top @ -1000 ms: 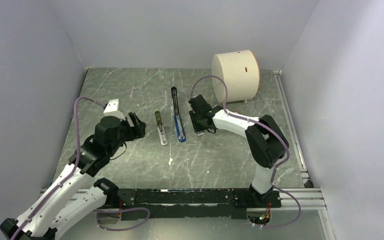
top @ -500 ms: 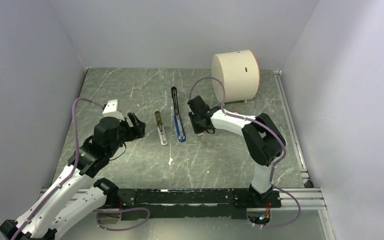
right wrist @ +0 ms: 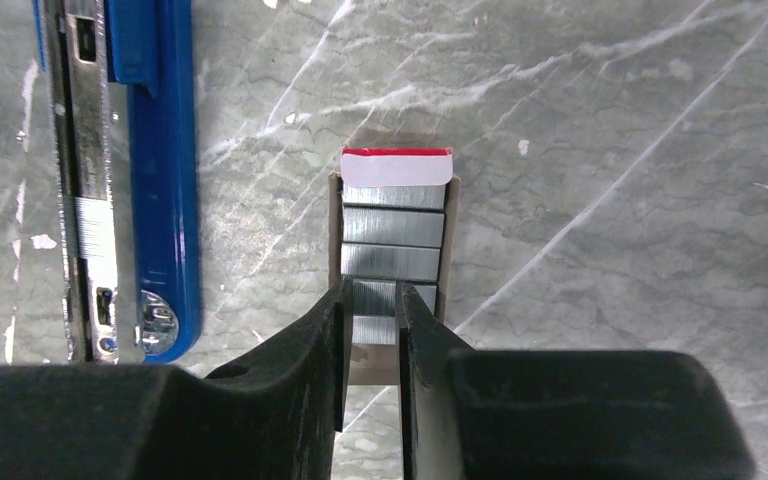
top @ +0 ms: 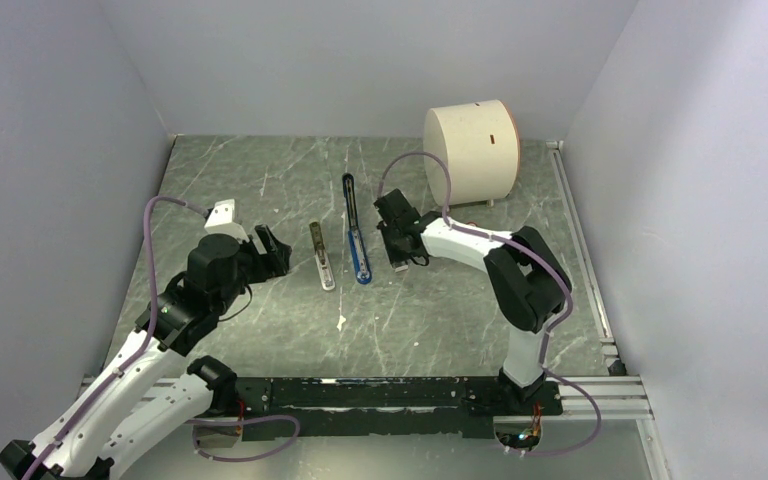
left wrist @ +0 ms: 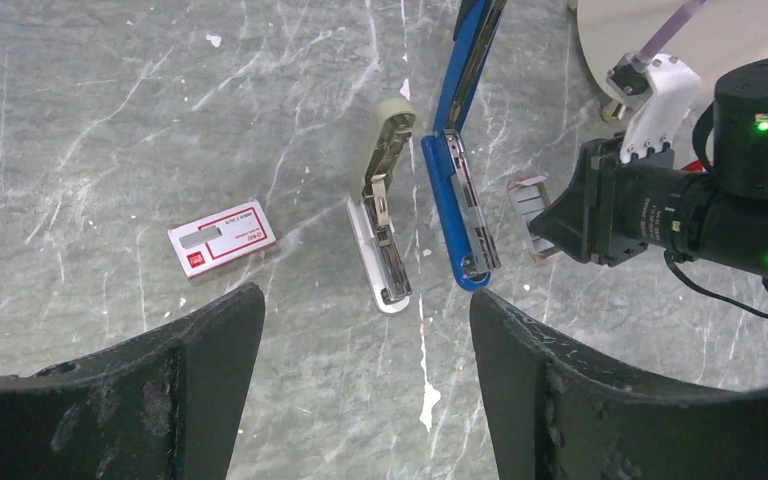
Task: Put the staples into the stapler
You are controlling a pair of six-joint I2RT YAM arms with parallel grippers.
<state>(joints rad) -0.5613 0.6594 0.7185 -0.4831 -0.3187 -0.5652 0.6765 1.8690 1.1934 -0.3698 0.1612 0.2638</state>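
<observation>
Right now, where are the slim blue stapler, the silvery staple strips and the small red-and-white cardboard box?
slim blue stapler (right wrist: pixel 165 150), right wrist view, on its blue plastic base.
silvery staple strips (right wrist: pixel 393 228), right wrist view, on the second strip down.
small red-and-white cardboard box (left wrist: pixel 222 237), left wrist view, on its white face.

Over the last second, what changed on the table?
The right gripper edged slightly left toward the stapler. Its jaws narrowed around the staples, though a firm grip isn't confirmed. The left gripper, open, the stapler and the silvery strip stayed put.
</observation>
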